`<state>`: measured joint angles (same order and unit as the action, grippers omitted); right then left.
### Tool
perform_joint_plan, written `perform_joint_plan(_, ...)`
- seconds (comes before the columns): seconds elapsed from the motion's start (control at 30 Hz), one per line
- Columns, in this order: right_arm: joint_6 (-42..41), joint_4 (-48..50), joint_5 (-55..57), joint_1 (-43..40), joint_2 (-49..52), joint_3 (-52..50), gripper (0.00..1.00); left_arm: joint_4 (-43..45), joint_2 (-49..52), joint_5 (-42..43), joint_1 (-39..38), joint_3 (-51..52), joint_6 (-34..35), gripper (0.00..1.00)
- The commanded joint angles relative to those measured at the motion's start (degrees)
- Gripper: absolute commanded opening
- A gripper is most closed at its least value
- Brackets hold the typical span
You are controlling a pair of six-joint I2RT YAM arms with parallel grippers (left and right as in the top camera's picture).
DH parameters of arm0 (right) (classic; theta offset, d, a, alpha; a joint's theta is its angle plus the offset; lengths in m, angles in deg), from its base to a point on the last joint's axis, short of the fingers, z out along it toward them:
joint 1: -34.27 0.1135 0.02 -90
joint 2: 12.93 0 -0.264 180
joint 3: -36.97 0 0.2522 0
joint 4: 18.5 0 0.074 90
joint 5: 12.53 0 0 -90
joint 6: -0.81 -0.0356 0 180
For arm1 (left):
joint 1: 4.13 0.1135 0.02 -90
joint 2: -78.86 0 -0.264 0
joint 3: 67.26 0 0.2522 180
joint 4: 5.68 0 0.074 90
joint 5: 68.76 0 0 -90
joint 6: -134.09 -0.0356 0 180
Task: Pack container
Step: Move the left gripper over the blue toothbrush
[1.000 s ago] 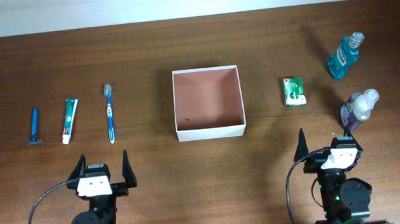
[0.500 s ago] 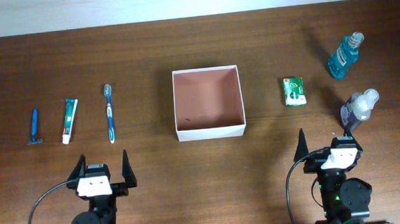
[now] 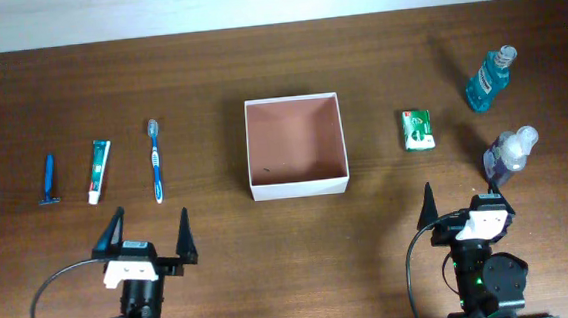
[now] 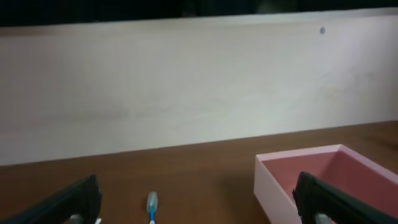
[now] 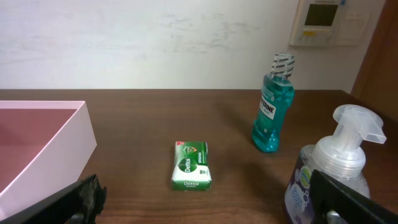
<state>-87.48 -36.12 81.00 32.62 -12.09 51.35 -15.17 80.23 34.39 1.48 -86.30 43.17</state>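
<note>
The container (image 3: pixel 299 187), a square white-walled box with a reddish-brown floor, sits at the table's middle with nothing in it. In the left wrist view its far left corner (image 4: pixel 273 183) lies just inside my right fingertip. My left gripper (image 3: pixel 149 227) stands open near the front edge, short of the blue toothbrush (image 3: pixel 156 160), whose head (image 4: pixel 151 204) shows between the fingers of the gripper (image 4: pixel 199 208). At the front right my right gripper (image 3: pixel 465 198) is open too, holding nothing. Its wrist view shows that gripper (image 5: pixel 208 208) facing a green soap packet (image 5: pixel 191 165).
A toothpaste tube (image 3: pixel 98 171) and a blue razor (image 3: pixel 49 179) lie left of the toothbrush. The soap packet (image 3: pixel 418 129) lies right of the container. A teal mouthwash bottle (image 3: pixel 487 79) stands far right. A purple pump bottle (image 3: pixel 508 155) stands close by my right gripper's outer finger.
My left gripper has edged forward, toward the toothbrush, still open. The right arm and all the objects have stayed put.
</note>
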Motion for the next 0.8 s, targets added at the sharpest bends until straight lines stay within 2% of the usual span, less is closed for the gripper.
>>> perform_joint_plan(0.0,-0.02,-0.44,0.07,0.52,-0.42,-0.31,0.98,-4.59,3.78,1.90,0.31,-10.86,-5.05,0.99)
perform_joint_plan(0.17,-0.02,-0.44,0.07,0.52,-0.42,-0.31,0.98,-19.34,15.02,-0.55,0.31,-28.06,-12.87,0.99)
perform_joint_plan(0.3,-0.02,-0.44,0.07,0.52,-0.42,-0.31,0.98,-40.30,29.88,-9.73,0.31,-46.66,-10.64,0.99)
perform_joint_plan(0.4,-0.02,-0.44,0.07,0.52,-0.42,-0.31,0.98,-55.49,42.38,-10.58,0.31,-60.78,-10.32,0.99)
perform_joint_plan(0.47,-0.02,-0.44,0.07,0.52,-0.42,-0.31,0.98,-62.23,49.20,-10.05,0.31,-68.04,-10.34,0.99)
perform_joint_plan(0.57,-0.02,-0.44,0.07,0.52,-0.42,-0.31,0.98,-67.54,57.81,-8.00,0.31,-76.15,-10.32,0.99)
perform_joint_plan(0.7,-0.02,-0.44,0.07,0.52,-0.42,-0.31,0.98,-68.08,67.17,-8.04,0.31,-82.38,-10.25,0.99)
perform_joint_plan(0.77,-0.02,-0.44,0.07,0.52,-0.42,-0.31,0.98,-69.07,71.32,-10.14,0.37,-84.76,-7.06,0.99)
